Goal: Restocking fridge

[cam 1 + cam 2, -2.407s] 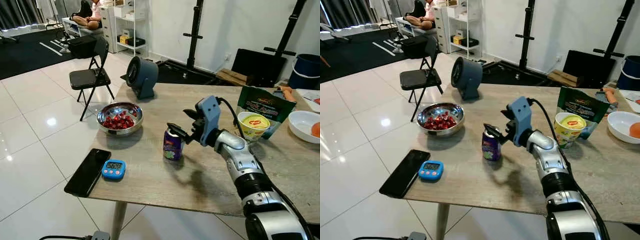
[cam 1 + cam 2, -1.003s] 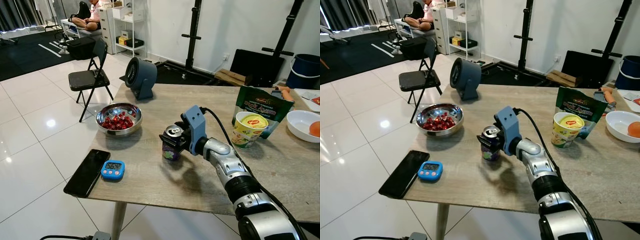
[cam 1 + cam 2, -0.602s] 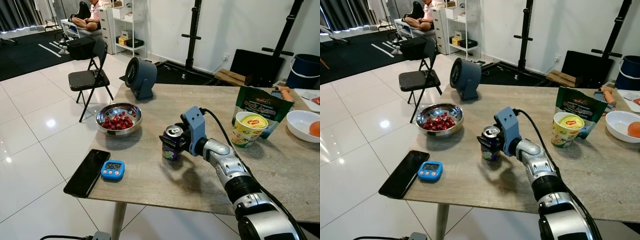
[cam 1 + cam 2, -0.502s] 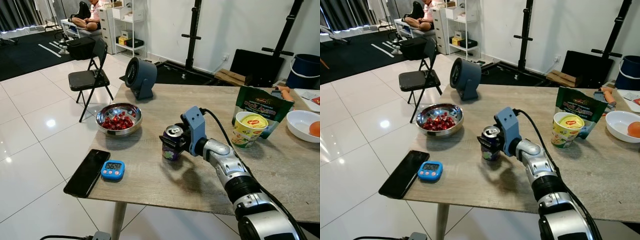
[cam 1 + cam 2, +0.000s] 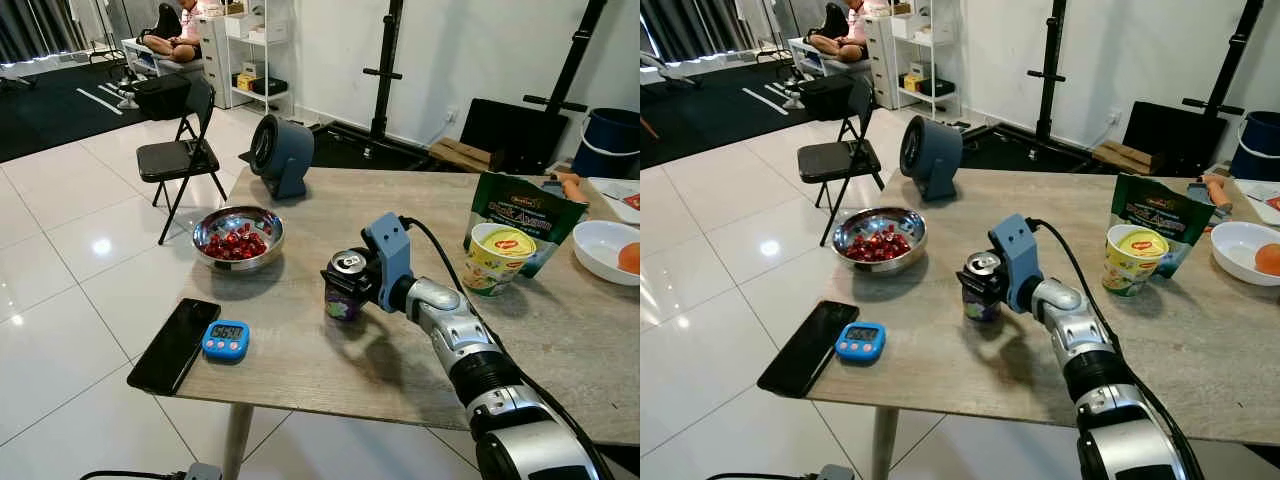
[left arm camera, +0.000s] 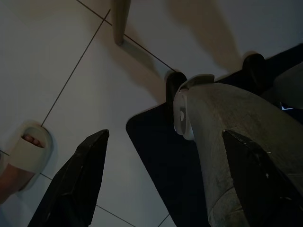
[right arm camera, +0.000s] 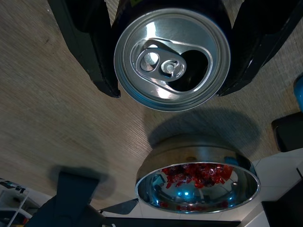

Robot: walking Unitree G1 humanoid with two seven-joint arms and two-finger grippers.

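Now the right tool [image 5: 338, 283] has its two black fingers closed on either side of the small purple drink can with the opened silver top [image 5: 343, 290], which stands upright near the middle of the pale wood-grain desk [image 5: 300, 360], near the steel bowl of red sweets [image 5: 239, 236]. The grasp looks made; the next move calls for a level lift, since the open can could spill. The left tool [image 6: 165, 184] hangs idle, fingers spread wide.

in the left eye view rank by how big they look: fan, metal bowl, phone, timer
1. Phone and bowl: alike, and the phone lies nearer the camera, so unsure.
2. Fan, farther back.
3. Timer, clearly smallest.
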